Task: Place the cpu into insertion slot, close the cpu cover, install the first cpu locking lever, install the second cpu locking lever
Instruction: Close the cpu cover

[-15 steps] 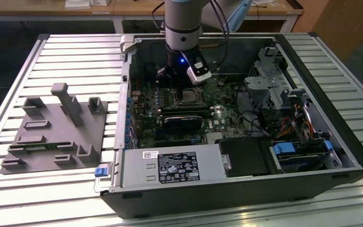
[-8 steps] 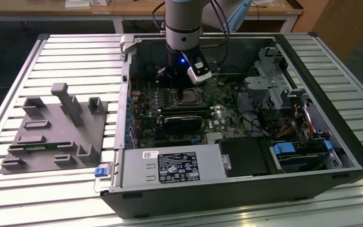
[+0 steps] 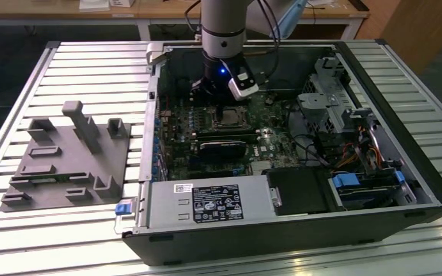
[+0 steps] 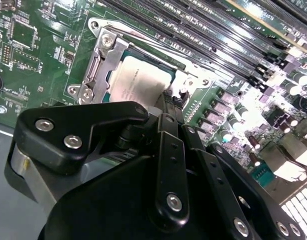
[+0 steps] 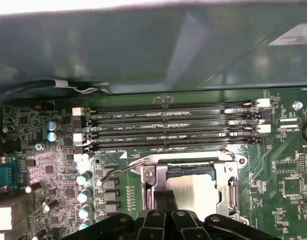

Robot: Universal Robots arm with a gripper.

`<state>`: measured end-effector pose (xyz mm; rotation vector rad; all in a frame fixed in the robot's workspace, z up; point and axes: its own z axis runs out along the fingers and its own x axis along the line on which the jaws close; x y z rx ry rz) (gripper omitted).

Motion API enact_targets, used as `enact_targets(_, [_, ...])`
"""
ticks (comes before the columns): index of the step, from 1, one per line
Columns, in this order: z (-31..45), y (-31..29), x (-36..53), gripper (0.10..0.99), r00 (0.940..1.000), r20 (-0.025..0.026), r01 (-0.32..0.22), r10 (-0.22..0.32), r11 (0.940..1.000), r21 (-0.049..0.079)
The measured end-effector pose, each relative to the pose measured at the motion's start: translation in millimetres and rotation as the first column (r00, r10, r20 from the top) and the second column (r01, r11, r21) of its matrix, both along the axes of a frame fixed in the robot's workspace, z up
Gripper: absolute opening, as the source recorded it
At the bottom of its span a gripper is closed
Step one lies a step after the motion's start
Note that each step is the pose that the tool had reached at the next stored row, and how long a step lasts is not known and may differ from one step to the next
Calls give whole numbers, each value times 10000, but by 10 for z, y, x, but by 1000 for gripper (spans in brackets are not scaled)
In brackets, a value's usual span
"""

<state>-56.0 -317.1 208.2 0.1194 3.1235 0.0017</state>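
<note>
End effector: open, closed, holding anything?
End effector: closed, tips down at the edge of the cpu cover, beside the seated cpu; nothing visibly held.

A silver slatted metal table (image 3: 75, 75), glaring with light along its near edge, stands on a dark floor (image 3: 6, 57), pale wooden white-legged desks (image 3: 167, 11) behind it, a brown wooden cabinet (image 3: 420, 29) at the exterior view's right.

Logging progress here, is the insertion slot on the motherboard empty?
No, in the second wrist view the cpu lies seated in it, with the cpu cover framing its pale metal top.
</note>
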Motion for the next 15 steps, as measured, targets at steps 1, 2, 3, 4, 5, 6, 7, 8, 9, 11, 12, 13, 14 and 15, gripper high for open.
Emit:
enact_targets(1, [12, 0, 0, 106, 10000, 0, -1, 1, 10000, 0])
enact_targets(2, [24, 0, 0, 106, 10000, 0, -1, 1, 10000, 1])
enact_targets(3, [36, 0, 0, 106, 10000, 1, -2, 2, 10000, 0])
enact_targets(4, [47, 0, 0, 106, 10000, 1, -3, 3, 10000, 1])
enact_targets(5, [57, 0, 0, 106, 10000, 2, -4, 4, 10000, 0])
enact_targets(6, [58, 0, 0, 106, 10000, 4, -4, 4, 10000, 2])
enact_targets(7, [58, 0, -1, 106, 10000, 4, -5, 5, 10000, 1])
enact_targets(8, [55, 0, -7, 106, 10000, 7, -4, 4, 10000, 3])
enact_targets(9, [52, 0, -14, 106, 10000, 7, -6, 6, 10000, 2])
enact_targets(11, [39, 0, -27, 106, 10000, 8, -26, 26, 10000, 1])
enact_targets(12, [28, 0, -30, 106, 10000, 7, -41, 41, 10000, 0])
enact_targets(13, [19, 0, -32, 106, 10000, 7, -55, 55, 10000, 0])
enact_targets(14, [9, 0, -33, 106, 10000, 8, -70, 70, 10000, 0])
enact_targets(15, [0, 0, -34, 106, 10000, 8, -89, 89, 10000, 0])
